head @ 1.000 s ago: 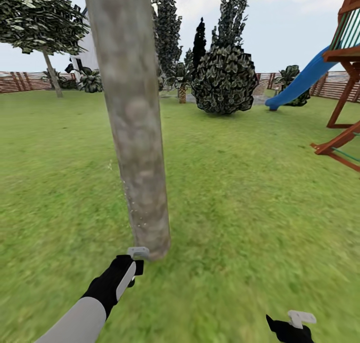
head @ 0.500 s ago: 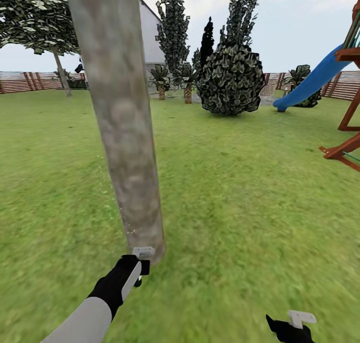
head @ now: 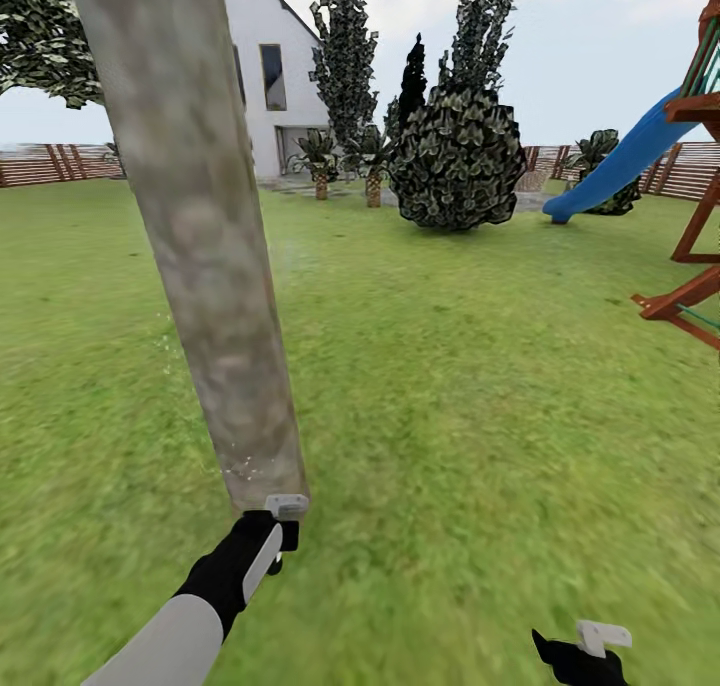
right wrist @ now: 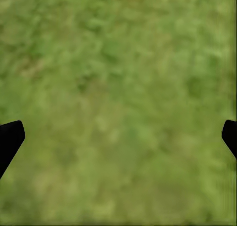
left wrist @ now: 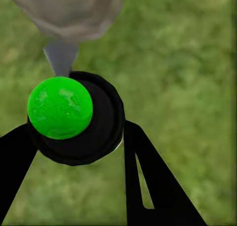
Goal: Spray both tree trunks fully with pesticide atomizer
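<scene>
A thick, mottled grey-brown tree trunk (head: 200,236) rises from the grass at the left of the head view, and its base (left wrist: 64,8) shows just beyond the fingers in the left wrist view. My left gripper (head: 283,528) (left wrist: 79,132) is right at the foot of the trunk, shut on the pesticide atomizer (left wrist: 74,119), a round black body with a bright green cap, its grey nozzle toward the bark. A few whitish pesticide specks (head: 165,346) float beside the trunk. Low over bare grass, my right gripper (head: 590,654) (right wrist: 118,137) is open and holds nothing.
A white house (head: 270,76), a round dark bush (head: 458,161), tall narrow trees (head: 345,46) and small palms stand at the back. A blue slide (head: 620,166) and a red-brown play frame (head: 690,296) are at the right. A slat fence (head: 50,163) rings the lawn.
The background has hardly moved, but the trunk now sits further left and the white house shows behind it. Both arms keep their places in the picture; the left stays at the trunk's base.
</scene>
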Motion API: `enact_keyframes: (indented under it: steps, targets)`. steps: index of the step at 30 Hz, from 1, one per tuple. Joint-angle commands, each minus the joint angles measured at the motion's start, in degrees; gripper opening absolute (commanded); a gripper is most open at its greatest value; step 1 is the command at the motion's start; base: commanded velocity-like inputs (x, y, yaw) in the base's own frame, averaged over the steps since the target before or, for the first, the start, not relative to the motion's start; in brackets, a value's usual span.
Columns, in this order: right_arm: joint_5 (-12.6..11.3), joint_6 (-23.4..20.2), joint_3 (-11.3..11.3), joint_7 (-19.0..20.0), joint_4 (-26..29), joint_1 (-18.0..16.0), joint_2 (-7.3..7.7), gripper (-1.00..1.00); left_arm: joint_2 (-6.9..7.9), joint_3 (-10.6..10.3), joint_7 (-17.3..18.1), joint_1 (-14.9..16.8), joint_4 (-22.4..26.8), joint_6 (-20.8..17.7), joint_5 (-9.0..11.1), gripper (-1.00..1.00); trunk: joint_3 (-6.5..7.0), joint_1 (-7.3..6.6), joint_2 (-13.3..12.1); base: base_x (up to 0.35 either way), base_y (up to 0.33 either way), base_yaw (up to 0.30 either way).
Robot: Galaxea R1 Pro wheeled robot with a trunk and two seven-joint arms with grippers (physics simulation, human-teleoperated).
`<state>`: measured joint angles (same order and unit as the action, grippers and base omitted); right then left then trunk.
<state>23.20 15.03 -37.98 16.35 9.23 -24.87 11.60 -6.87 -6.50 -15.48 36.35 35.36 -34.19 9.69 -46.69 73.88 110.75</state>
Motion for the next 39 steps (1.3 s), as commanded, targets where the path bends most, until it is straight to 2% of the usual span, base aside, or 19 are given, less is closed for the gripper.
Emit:
enact_keyframes:
  steps: [1, 8, 10, 11, 12, 14, 15, 16, 17, 20, 22, 24, 26, 29, 31, 33, 35, 38, 39]
  targets:
    - [0.00, 0.00, 0.01, 0.00, 0.00, 0.00, 0.00, 1.00, 0.01, 0.00, -0.07, -0.02, 0.04, 0.02, -0.02, -1.00, -0.01, 0.00, 0.00, -0.130, -0.095, 0.040]
    - [0.00, 0.00, 0.01, 0.00, 0.00, 0.00, 0.00, 1.00, 0.29, 0.02, -0.16, 0.48, 2.08, -0.64, -0.71, -1.00, -0.32, 0.00, 0.00, -0.015, -0.011, 0.209]
    - [0.00, 0.00, 0.01, 0.00, 0.00, 0.00, -0.01, 1.00, 2.35, 0.09, -0.15, 0.79, 3.45, -0.99, -0.57, -1.00, -0.41, 0.00, 0.00, 0.000, 0.000, 0.232]
    - [0.00, 0.00, 0.01, 0.00, 0.00, 0.00, 0.00, 1.00, 4.94, 0.19, 0.02, 0.88, 4.20, -1.22, -0.21, -1.00, -0.46, 0.00, 0.00, 0.000, 0.000, 0.233]
    - [0.00, 0.00, -0.01, 0.00, 0.00, 0.00, 0.00, 1.00, 6.45, 0.26, 0.12, 0.86, 4.78, -2.04, -0.09, -1.00, -0.51, 0.00, 0.00, 0.000, 0.000, 0.226]
    - [0.00, 0.00, 0.00, 0.00, 0.00, 0.00, 0.00, 1.00, 8.34, 0.51, 0.23, 0.74, 5.61, -2.80, -0.04, -1.00, -0.59, 0.00, 0.00, 0.000, 0.000, 0.169]
    - [0.00, 0.00, 0.00, 0.00, 0.00, 0.00, 0.00, 1.00, 8.99, 1.55, 0.30, 0.74, 5.88, -2.99, -0.03, -1.00, -0.61, 0.00, 0.00, 0.000, 0.000, 0.069]
    - [0.00, 0.00, 0.01, -0.01, 0.00, 0.00, 0.00, 1.00, 9.59, 3.71, 0.40, 0.80, 6.21, -3.23, -0.02, -1.00, -0.62, 0.00, 0.00, 0.000, 0.000, 0.023]
    - [0.00, 0.00, 0.01, -0.02, 0.00, 0.00, 0.00, 1.00, 9.73, 4.43, 0.43, 0.77, 7.07, -4.05, -0.02, -1.00, -0.62, 0.00, 0.00, 0.000, 0.000, 0.009]
    - [0.00, 0.00, -0.01, -0.01, 0.00, 0.00, 0.00, 1.00, 8.82, 4.35, 0.44, 0.25, 12.26, -6.99, -0.24, -1.00, -0.62, 0.00, 0.00, 0.000, 0.000, 0.003]
    - [0.00, 0.00, 0.01, -0.02, 0.00, 0.00, 0.00, 1.00, 6.43, 0.41, 0.39, 0.24, 14.37, -7.57, -0.35, -1.00, -0.62, 0.00, 0.00, 0.000, 0.000, 0.000]
    - [0.00, 0.00, 0.00, -0.01, 0.00, 0.00, 0.00, 1.00, 4.92, -0.73, 0.37, 0.33, 14.92, -8.09, -0.36, -1.00, -0.62, 0.00, 0.00, 0.000, 0.000, 0.000]
    - [0.00, 0.00, -0.01, 0.00, 0.00, 0.00, 0.00, 1.00, 3.88, -1.17, 0.40, 0.32, 18.78, -12.27, -0.13, -1.00, -0.62, 0.00, 0.00, 0.000, 0.000, 0.000]
    - [0.00, 0.00, 0.00, -0.03, 0.00, 0.00, 0.00, 1.00, 4.49, -0.59, 0.51, 0.18, 22.75, -14.75, 0.04, -1.00, -0.62, 0.00, 0.00, 0.000, 0.000, 0.000]
    - [0.00, 0.00, 0.01, -0.01, 0.00, 0.00, 0.00, 1.00, 5.73, 0.07, 0.53, 0.18, 23.50, -15.72, 0.06, -1.00, -0.62, 0.00, 0.00, 0.000, 0.000, 0.000]
    - [0.00, 0.00, 0.00, -0.01, 0.00, 0.00, 0.00, 1.00, 6.59, 2.32, 0.54, 0.32, 24.05, -16.28, 0.07, -1.00, -0.62, 0.00, 0.00, 0.000, 0.000, 0.000]
    - [0.00, 0.00, -0.01, -0.01, 0.00, 0.00, 0.00, 1.00, 6.97, 3.13, 0.54, 0.32, 24.65, -16.86, 0.03, -1.00, -0.62, 0.00, 0.00, 0.000, 0.000, 0.000]
    - [0.00, 0.00, 0.00, 0.00, 0.00, 0.00, 0.00, 1.00, 6.27, 2.70, 0.54, 0.23, 27.61, -19.13, -0.03, -1.00, -0.62, 0.00, 0.00, 0.000, 0.000, 0.000]
    - [0.00, 0.00, 0.00, -0.02, 0.00, 0.00, 0.00, 1.00, 5.96, -0.48, 0.50, 0.22, 29.56, -19.99, -0.02, -1.00, -0.62, 0.00, 0.00, 0.000, 0.000, 0.000]
